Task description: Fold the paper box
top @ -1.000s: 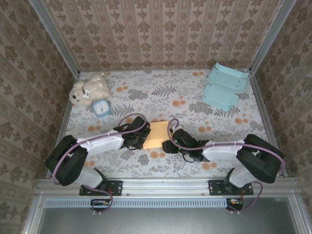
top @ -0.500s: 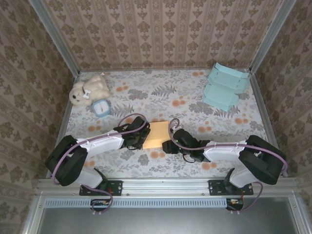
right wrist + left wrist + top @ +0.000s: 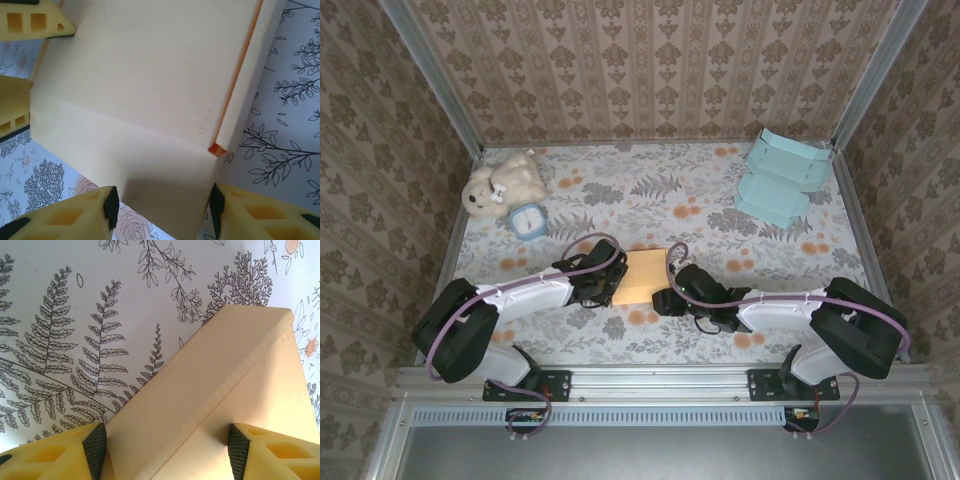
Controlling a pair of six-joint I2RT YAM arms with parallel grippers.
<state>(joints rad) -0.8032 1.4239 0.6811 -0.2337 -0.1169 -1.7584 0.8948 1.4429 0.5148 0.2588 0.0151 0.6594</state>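
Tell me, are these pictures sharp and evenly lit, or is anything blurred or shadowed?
Top external view: soft, even light, sharp, no glare on the pale yellow paper box. Left wrist view: the fern-print tablecloth is crisp. Right wrist view: a soft shadow darkens the box's lower face.

Right wrist cam here: the cream paper box [image 3: 150, 75] lies on the flowery table [image 3: 290, 100], with an orange edge showing along one flap. My right gripper [image 3: 164, 209] straddles its near corner, pads right against the sides, but I can't tell if they're squeezing. The left gripper [image 3: 47, 80] straddles the opposite corner.
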